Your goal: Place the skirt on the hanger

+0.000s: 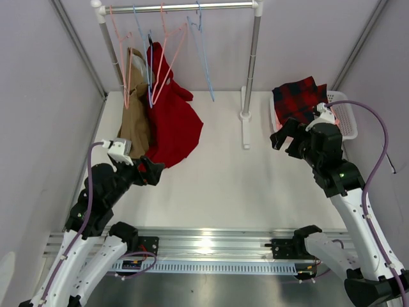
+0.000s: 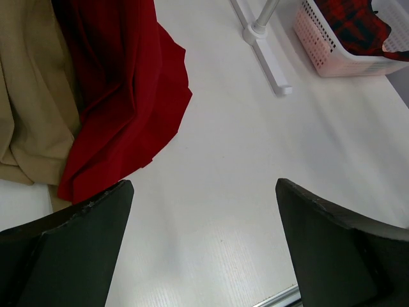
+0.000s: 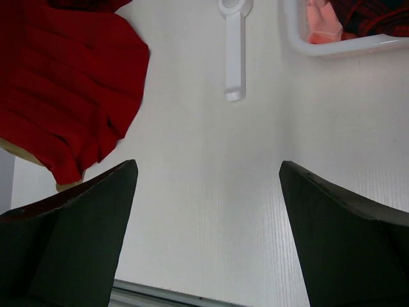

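Note:
The red and dark plaid skirt (image 1: 299,99) lies bunched in a white basket (image 1: 348,118) at the back right; it also shows in the left wrist view (image 2: 348,22) and at the right wrist view's top corner (image 3: 377,16). A thin pink hanger (image 1: 170,61) hangs on the rack rail at the back left, in front of a red garment. My right gripper (image 1: 284,134) hovers open just in front of the basket, nothing between its fingers (image 3: 208,165). At the near left my left gripper (image 1: 152,171) is open and empty over bare table (image 2: 203,185).
A plain red garment (image 1: 172,121) and a tan one (image 1: 134,121) hang from the rack and drape onto the table. Light-blue hangers (image 1: 206,61) hang on the rail too. The rack's right post and foot (image 1: 245,125) stand mid-table. A salmon-pink cloth (image 3: 319,25) lies in the basket.

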Motion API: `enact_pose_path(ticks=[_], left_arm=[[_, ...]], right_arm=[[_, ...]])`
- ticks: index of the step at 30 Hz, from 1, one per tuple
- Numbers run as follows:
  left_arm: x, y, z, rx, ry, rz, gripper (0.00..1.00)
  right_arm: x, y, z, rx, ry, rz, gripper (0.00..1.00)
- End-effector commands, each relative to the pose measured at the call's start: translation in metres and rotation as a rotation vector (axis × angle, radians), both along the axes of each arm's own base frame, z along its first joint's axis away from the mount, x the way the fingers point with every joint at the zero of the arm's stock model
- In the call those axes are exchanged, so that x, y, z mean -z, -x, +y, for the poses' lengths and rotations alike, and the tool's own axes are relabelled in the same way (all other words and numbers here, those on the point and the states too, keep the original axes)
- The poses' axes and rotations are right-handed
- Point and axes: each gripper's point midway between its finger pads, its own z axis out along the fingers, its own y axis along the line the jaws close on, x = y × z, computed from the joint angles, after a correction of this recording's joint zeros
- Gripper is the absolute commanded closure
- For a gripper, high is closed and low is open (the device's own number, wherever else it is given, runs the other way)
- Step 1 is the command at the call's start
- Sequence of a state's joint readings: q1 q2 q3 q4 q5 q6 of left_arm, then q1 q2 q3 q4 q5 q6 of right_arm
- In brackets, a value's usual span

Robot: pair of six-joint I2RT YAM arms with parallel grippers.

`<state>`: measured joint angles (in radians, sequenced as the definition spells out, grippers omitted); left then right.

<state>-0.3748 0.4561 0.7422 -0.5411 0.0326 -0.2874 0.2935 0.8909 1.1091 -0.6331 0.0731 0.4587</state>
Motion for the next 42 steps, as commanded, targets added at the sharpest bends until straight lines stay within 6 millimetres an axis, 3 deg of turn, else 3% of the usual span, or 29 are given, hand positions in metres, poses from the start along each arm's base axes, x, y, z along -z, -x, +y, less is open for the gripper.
enact_pose_path(ticks=[1, 3, 5, 6, 7, 8, 9, 10, 11, 14, 15, 17, 18, 20, 23, 24, 25, 28, 32, 35, 40, 42], left_arm=[[-0.005, -0.004, -0.003, 0.013, -0.003, -0.024, 0.01], [-0.005, -0.004, -0.003, 0.013, -0.005, -0.019, 0.01], [-0.004, -0.004, -0.004, 0.016, -0.006, -0.015, 0.01], [-0.004, -0.004, -0.004, 0.016, -0.007, -0.012, 0.01], [-0.003, -0.005, -0.004, 0.017, -0.008, -0.009, 0.01], [-0.001, -0.005, -0.007, 0.028, -0.008, -0.001, 0.01], [0.001, -0.006, -0.007, 0.031, -0.009, 0.005, 0.01], [0.002, -0.006, -0.008, 0.03, -0.008, 0.011, 0.01], [0.004, -0.007, -0.009, 0.035, -0.007, 0.021, 0.01], [0.006, -0.007, -0.015, 0.067, -0.001, 0.024, 0.01], [0.007, -0.008, -0.016, 0.07, -0.004, 0.03, 0.01], [0.009, -0.01, -0.017, 0.071, -0.007, 0.039, 0.01], [0.011, -0.01, -0.019, 0.08, -0.006, 0.049, 0.01], [0.013, -0.009, -0.02, 0.086, -0.009, 0.059, 0.01], [0.011, -0.007, -0.019, 0.082, -0.002, 0.05, 0.0], [0.011, -0.007, -0.019, 0.086, -0.001, 0.05, 0.01], [0.011, -0.007, -0.02, 0.088, 0.0, 0.049, 0.01], [0.013, -0.007, -0.018, 0.081, -0.008, 0.062, 0.01], [0.02, -0.007, -0.026, 0.113, -0.014, 0.089, 0.01], [0.025, -0.008, -0.03, 0.129, -0.017, 0.111, 0.0], [0.027, -0.01, -0.03, 0.123, -0.022, 0.116, 0.01], [0.026, -0.01, -0.029, 0.118, -0.021, 0.11, 0.01]], right_arm=[[-0.013, -0.006, -0.012, 0.046, 0.026, -0.026, 0.0], [-0.014, -0.011, -0.015, 0.057, 0.048, -0.016, 0.01], [0.0, -0.03, -0.029, 0.107, 0.102, 0.047, 0.01], [-0.012, -0.041, -0.037, 0.135, 0.113, 0.038, 0.02], [-0.008, -0.052, -0.047, 0.17, 0.128, 0.063, 0.02], [0.01, -0.074, -0.07, 0.234, 0.136, 0.13, 0.02], [0.013, -0.086, -0.08, 0.254, 0.118, 0.147, 0.03], [0.004, -0.103, -0.082, 0.241, 0.073, 0.119, 0.05], [0.022, -0.122, -0.115, 0.316, 0.051, 0.164, 0.05], [0.034, -0.159, -0.155, 0.437, -0.069, 0.174, 0.05], [0.063, -0.175, -0.174, 0.475, -0.115, 0.226, 0.05], [0.07, -0.202, -0.19, 0.49, -0.205, 0.201, 0.07], [0.1, -0.213, -0.205, 0.529, -0.219, 0.257, 0.07], [0.104, -0.235, -0.216, 0.548, -0.222, 0.224, 0.06], [0.14, -0.253, -0.236, 0.609, -0.166, 0.255, 0.04], [0.136, -0.255, -0.24, 0.621, -0.153, 0.244, 0.04], [0.155, -0.258, -0.245, 0.635, -0.139, 0.274, 0.04], [0.167, -0.271, -0.247, 0.622, -0.137, 0.274, 0.04], [0.205, -0.279, -0.241, 0.628, -0.132, 0.346, 0.08], [0.205, -0.285, -0.234, 0.614, -0.124, 0.324, 0.18], [0.18, -0.297, -0.228, 0.572, -0.139, 0.267, 0.78], [0.147, -0.303, -0.221, 0.534, -0.147, 0.211, 0.96]])
